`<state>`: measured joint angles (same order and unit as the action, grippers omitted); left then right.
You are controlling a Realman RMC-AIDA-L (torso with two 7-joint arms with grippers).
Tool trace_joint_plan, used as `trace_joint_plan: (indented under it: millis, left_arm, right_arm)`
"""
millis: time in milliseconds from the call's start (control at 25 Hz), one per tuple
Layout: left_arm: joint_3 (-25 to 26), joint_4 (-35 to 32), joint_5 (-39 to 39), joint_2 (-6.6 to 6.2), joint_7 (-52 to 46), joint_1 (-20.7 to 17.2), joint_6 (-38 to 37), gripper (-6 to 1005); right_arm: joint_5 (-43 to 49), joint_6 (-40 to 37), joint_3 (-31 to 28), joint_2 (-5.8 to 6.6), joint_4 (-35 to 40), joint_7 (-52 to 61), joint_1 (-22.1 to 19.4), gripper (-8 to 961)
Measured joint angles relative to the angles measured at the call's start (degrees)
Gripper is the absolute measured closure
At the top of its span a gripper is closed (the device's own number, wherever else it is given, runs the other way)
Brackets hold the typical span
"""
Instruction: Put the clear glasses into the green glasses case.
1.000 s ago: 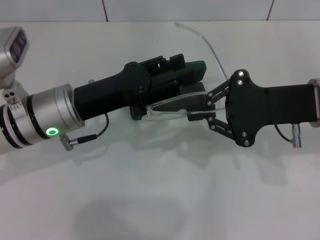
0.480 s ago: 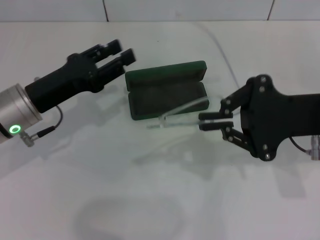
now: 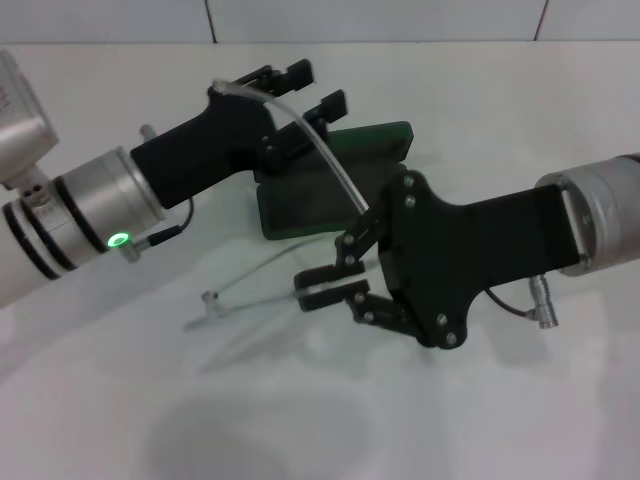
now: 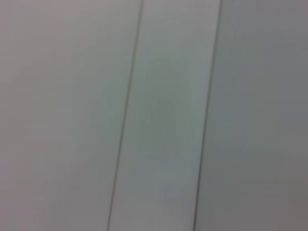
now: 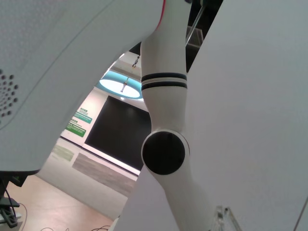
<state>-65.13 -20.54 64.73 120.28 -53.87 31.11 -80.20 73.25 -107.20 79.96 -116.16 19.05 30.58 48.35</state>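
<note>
The green glasses case (image 3: 384,140) lies open at the back of the white table, its lid raised behind the dark tray. Both arms hide part of it. In front of the case's left half, above the table, my right gripper (image 3: 310,288) is shut on the clear glasses (image 3: 325,150). One thin clear arm curves up and back past my left gripper (image 3: 318,87). The front frame points left, ending in a small hinge (image 3: 211,298) over the table. My left gripper hovers open above the case's back left corner. The wrist views show no case.
The white table (image 3: 120,400) stretches bare to the front and left, with a tiled wall (image 3: 380,18) behind it. The left wrist view holds only a pale surface with seams. The right wrist view looks up at the robot's white body (image 5: 163,120).
My right gripper has carried the glasses leftward and nearer the front, turning them. My left gripper swung away to the left, then came back over the case's back left corner.
</note>
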Motion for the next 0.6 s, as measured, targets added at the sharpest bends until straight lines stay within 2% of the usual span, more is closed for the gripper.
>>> trace_joint_plan:
  millis: [120, 320, 600]
  left_arm:
    - [-0.21, 0.69, -1.13, -0.02, 1.72, 0.53, -2.21, 438]
    - [-0.23, 0.83, -5.33, 0.06, 7.32, -1.58, -9.47, 437]
    - [-0.23, 3.11, -9.85, -0.01, 14.22, -3.90, -15.58, 437]
  right_arm:
    - [-0.38, 1.11, 0.27, 0.00, -0.27, 2.05, 0.18, 919]
    - [-1.36, 6.64, 1.83, -0.03, -0.32, 8.19, 0.31, 919]
    - [-1.73, 10.89, 1.36, -0.02, 0.45, 15.30, -0.08, 919]
